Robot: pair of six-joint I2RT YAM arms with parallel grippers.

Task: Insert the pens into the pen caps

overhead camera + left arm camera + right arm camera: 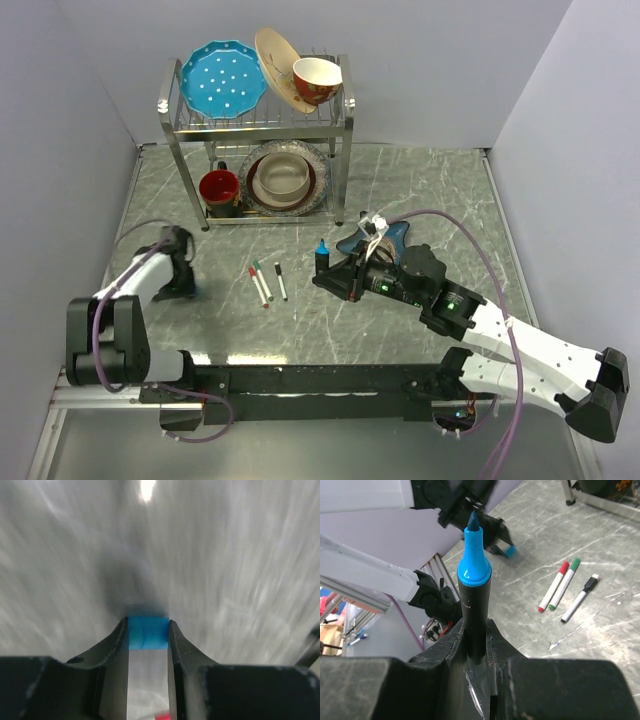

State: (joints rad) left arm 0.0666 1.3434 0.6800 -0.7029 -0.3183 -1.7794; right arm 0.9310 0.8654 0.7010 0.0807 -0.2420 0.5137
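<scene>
Blue marker (472, 595) is clamped upright in my right gripper (474, 632) right of the loose pens (268, 283), blue cap (147, 634) pinched tight in my left gripper (147, 625) well apart, so I want tip and cap dead in line before pushing slow.

The right gripper (474, 630) is clamped on the dark barrel of the marker (472, 605), which stands upright with its blue collar and pointed nib on top. Well away from the nib, the left gripper (504, 544) holds a blue cap (510, 552) at its tips. Left of the marker, three pens lie on the table (600, 545): red (553, 587) and green (565, 583) close side by side, black (579, 599) slightly apart.
</scene>
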